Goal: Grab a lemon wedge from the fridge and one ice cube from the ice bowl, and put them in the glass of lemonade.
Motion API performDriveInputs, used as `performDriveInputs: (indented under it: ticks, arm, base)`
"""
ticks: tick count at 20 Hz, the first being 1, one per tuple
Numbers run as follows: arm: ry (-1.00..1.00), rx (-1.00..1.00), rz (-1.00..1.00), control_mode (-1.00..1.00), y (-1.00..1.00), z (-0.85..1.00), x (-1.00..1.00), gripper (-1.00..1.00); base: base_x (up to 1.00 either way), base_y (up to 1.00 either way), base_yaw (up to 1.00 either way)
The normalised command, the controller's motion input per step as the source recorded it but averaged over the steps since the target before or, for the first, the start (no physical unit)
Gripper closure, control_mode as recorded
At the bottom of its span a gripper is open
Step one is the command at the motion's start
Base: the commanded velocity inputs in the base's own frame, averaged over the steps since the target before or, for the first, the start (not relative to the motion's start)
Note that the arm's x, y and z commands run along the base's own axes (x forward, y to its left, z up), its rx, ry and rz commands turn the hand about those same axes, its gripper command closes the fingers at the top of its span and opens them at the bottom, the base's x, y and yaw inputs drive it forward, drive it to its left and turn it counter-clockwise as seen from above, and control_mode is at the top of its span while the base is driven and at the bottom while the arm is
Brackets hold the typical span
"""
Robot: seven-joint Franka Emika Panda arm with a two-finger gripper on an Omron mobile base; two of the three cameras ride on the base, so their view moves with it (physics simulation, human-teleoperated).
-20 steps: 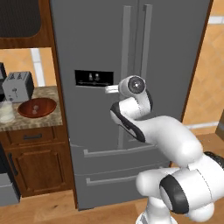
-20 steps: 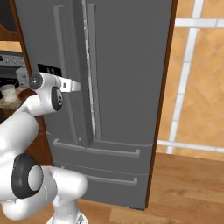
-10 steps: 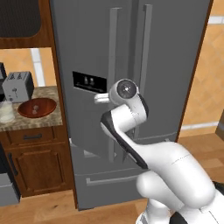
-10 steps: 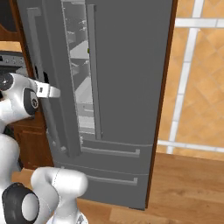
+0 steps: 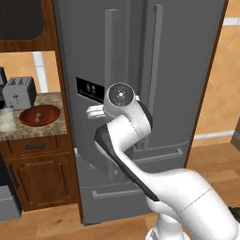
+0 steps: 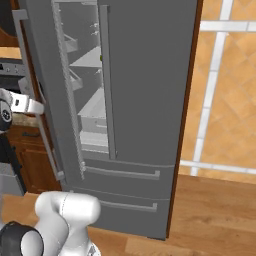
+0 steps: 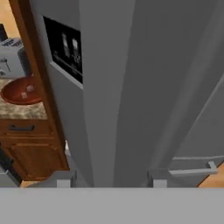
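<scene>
Fridge [image 6: 145, 100], tall grey steel with two upper doors and two lower drawers, stands with its left door [image 5: 93, 56] swung partly open, white shelves showing through the gap in the right base view. A black dispenser panel [image 5: 90, 89] sits on that open door. The pincer [image 7: 109, 179] is at the left door's long vertical handle [image 7: 105, 87], its two finger tips set either side of the bar; whether they press on it cannot be told. From the right, a white hand part [image 6: 27, 105] meets the handle about halfway up.

Beside the fridge, on the granite bench [image 5: 33, 129], one glossy reddish-brown ice bowl [image 5: 40, 115] holds pale cubes, well apart from the pincer. One clear glass of lemonade [image 5: 6, 119] stands just beside the bowl, and one silver toaster [image 5: 18, 92] behind them. Wooden cabinets [image 5: 37, 173] run below.
</scene>
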Motion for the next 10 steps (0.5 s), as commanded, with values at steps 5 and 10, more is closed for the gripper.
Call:
performDriveInputs:
  ticks: [5, 10]
  arm:
    - [-0.06, 0.19, 0.06, -1.00, 0.09, 0.35, -0.74, -1.00]
    - [-0.17, 0.67, -0.09, -1.00, -0.97, 0.19, -0.60, -1.00]
  base:
    - [0.00, 0.00, 0.00]
    - [0.00, 0.00, 0.00]
